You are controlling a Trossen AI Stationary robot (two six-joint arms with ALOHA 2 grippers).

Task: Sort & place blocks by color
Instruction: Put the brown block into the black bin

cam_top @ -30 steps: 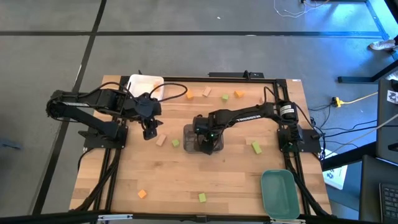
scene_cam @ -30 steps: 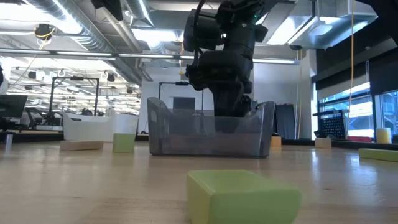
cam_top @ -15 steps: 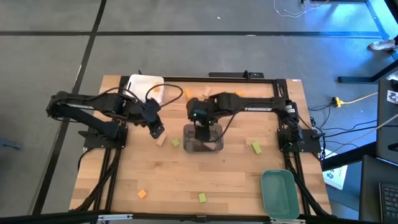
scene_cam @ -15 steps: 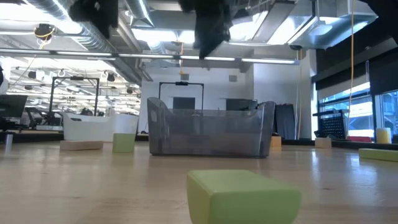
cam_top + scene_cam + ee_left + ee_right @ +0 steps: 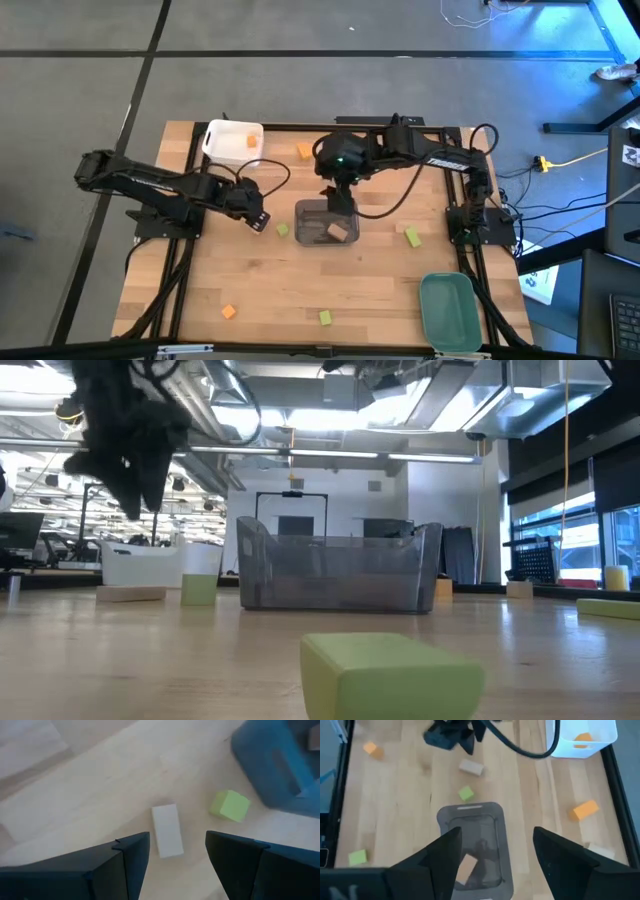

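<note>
The right gripper (image 5: 337, 196) has lifted out of the grey bin (image 5: 305, 236) since a second ago and now hangs above the bin's far rim, fingers spread and empty. A tan block (image 5: 465, 868) lies inside the bin, so in my judgement one delivery is complete and that arm is free for another pick. The left gripper (image 5: 256, 216) has meanwhile moved from beside the white tray (image 5: 212, 144) down toward the table and now sits low over a tan bar (image 5: 168, 830), fingers apart with nothing between them. In the left wrist view the bar lies just ahead of the gap between the fingers, not yet inside it. A green cube (image 5: 229, 805) rests near it, between the bar and the bin. An orange block (image 5: 582, 739) already sits in the white tray. The teal tray (image 5: 447, 311) at the near right corner holds nothing visible. Loose orange and green blocks are scattered well apart across the table (image 5: 260, 290), so sorting is far from finished. The bar looks like the next pick.
</note>
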